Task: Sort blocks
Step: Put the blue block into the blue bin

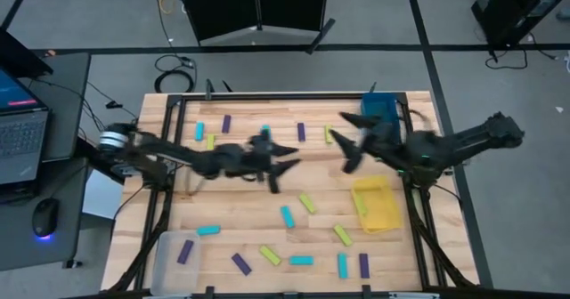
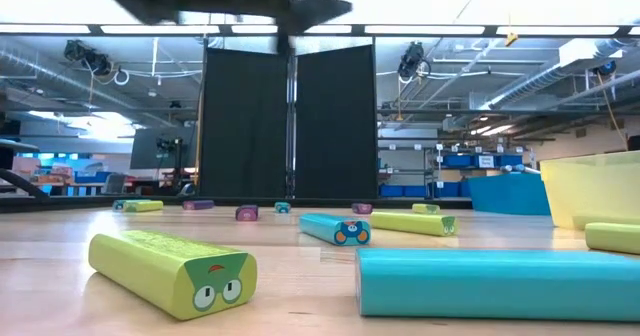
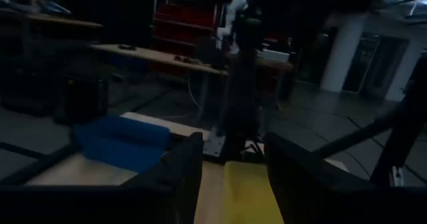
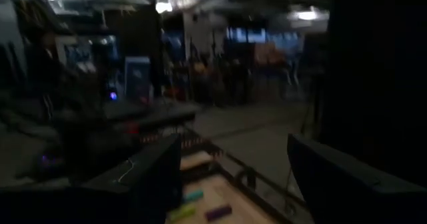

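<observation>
Sorting barely started: blocks lie scattered all over the worktop (image 1: 240, 237). Purple, cyan and yellow-green bars spread from the 12 o'clock edge down to 6 o'clock. One purple block (image 1: 185, 251) sits inside the clear tray (image 1: 169, 268) at 7 o'clock. Yellow tray (image 1: 378, 205) at 3 o'clock holds a yellow-green block; blue tray (image 1: 381, 109) at 1 o'clock looks empty from above.

Left claw (image 1: 281, 168) hangs above worktop centre, fingers spread, nothing between them; the left wrist view shows a clear gap between its fingers (image 3: 179, 177) with the yellow tray ahead. Right claw (image 1: 349, 144) hovers just toward 1 o'clock from centre, also spread and empty; its wrist view shows a wide gap and a few blocks on the wood far below. Both are well off the surface.

Step in hand, my guess: picking the next block. Nearest to the left claw are the purple block and cyan block, toward 12 o'clock from it. To do it well: come straight down, turn the wrist so the fingers cross the bar's short width, grip mid-length, avoid nudging the neighbour. Keep the two arms apart; they are close over the centre, so one should wait.
</observation>
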